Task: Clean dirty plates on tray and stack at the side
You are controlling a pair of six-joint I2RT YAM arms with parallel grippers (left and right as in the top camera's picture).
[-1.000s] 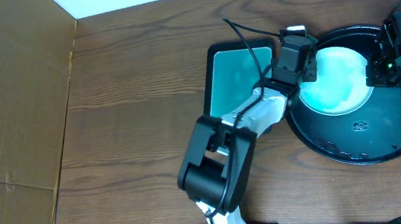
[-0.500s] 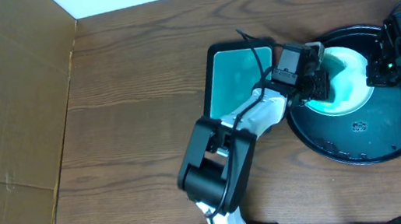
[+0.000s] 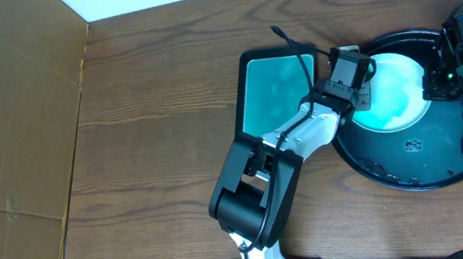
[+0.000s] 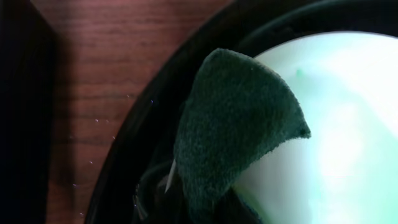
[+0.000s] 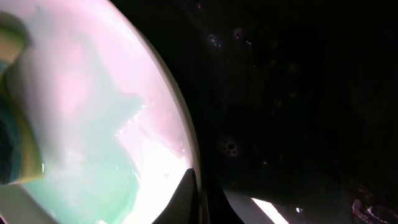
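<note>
Left arm (image 3: 304, 128) overlaps rectangular dish (image 3: 272, 96), hides tray's (image 3: 402, 180) 10 o'clock rim.
Left gripper (image 3: 358, 86) clamps sponge (image 4: 236, 124), plain only from left wrist; right gripper (image 3: 436, 83) pinches plate (image 3: 394, 93) rim.

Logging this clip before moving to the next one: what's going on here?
The left tool holds a sponge with a dark green scouring side at the left edge of a white plate that lies in the black tray. The right tool is closed at the plate's right rim, apparently pinching it to steady it. A teal film shows on the plate, so the cleaning looks unfinished. Only this one plate is in view.
</note>
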